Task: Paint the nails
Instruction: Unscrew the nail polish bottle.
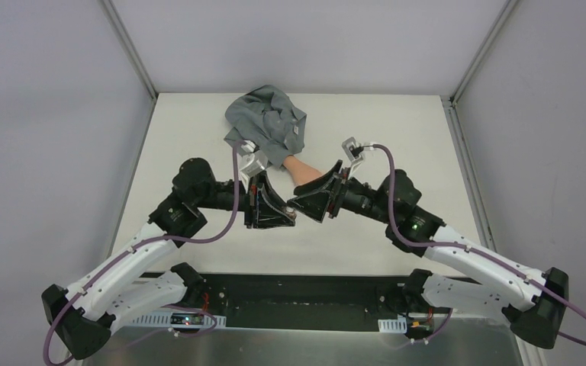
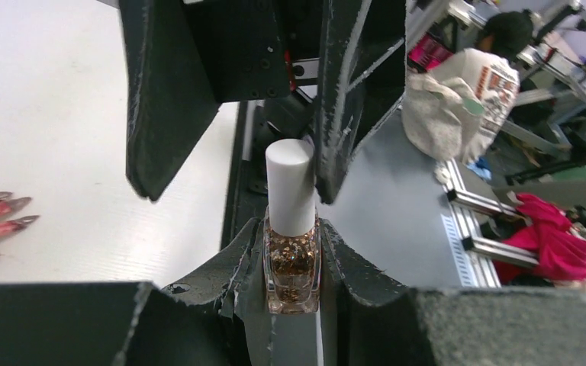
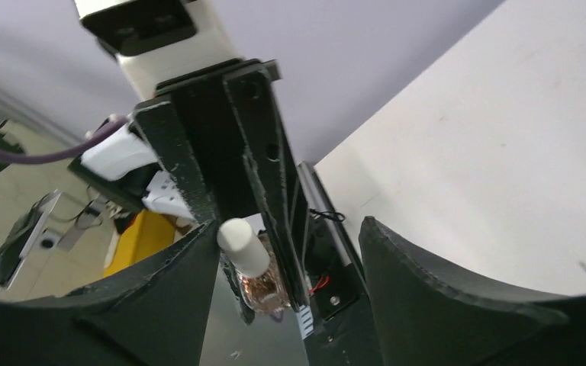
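While the left gripper (image 2: 291, 255) clamps the polish bottle (image 2: 292, 271) by its glass, the white cap (image 2: 288, 187) points into the open, empty right gripper (image 2: 236, 191), one finger just beside it.

Two arms, the left arm (image 1: 133, 259) and the right arm (image 1: 469, 258), each carry one gripper: the left gripper (image 1: 282, 216) and the right gripper (image 1: 305, 204), two fingers apiece, four in all. There is one polish bottle (image 2: 292, 263) with one white cap (image 2: 290, 187). One fake hand (image 1: 303, 169) sits in one grey sleeve (image 1: 267, 122), toward twelve o'clock on the single table (image 1: 191, 137). Four nails (image 2: 21, 204) show at nine o'clock in the left wrist view — a fifth cannot be made out. One person (image 2: 465, 91) appears at two o'clock there.
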Controlling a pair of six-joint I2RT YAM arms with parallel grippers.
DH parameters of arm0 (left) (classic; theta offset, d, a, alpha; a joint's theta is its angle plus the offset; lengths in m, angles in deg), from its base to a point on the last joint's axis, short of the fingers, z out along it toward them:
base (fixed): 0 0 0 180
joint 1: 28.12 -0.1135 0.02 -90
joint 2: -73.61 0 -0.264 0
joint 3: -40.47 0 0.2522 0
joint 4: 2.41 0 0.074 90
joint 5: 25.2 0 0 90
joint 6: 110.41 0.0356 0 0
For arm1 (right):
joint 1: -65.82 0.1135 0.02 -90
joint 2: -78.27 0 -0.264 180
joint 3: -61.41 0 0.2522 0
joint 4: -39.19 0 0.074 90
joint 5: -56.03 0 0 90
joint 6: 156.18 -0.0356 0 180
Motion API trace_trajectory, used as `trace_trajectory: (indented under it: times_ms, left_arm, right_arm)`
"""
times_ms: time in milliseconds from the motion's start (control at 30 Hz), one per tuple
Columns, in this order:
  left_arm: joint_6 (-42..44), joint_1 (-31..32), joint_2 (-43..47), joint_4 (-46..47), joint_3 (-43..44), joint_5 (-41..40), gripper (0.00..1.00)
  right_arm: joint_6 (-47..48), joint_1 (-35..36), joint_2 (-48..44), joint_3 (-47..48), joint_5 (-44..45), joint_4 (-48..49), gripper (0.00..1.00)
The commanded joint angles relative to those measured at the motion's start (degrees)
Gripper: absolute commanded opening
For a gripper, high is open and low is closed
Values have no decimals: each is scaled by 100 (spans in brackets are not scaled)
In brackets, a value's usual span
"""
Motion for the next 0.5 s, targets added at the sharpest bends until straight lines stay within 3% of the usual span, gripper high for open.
trace_trajectory:
  times_ms: [0, 300, 467]
  left_arm:
    - [530, 35, 234, -2, -49, -865, 0]
    - [1150, 42, 375, -1407, 215, -3065, 0]
    - [1190, 38, 337, -1527, 238, -3318, 0]
  right_arm:
    - [-319, 7, -441, -127, 1435, -166, 71]
    - [-632, 311, 112, 105, 2316, 95, 68]
    - [-374, 851, 603, 387, 3129, 261, 61]
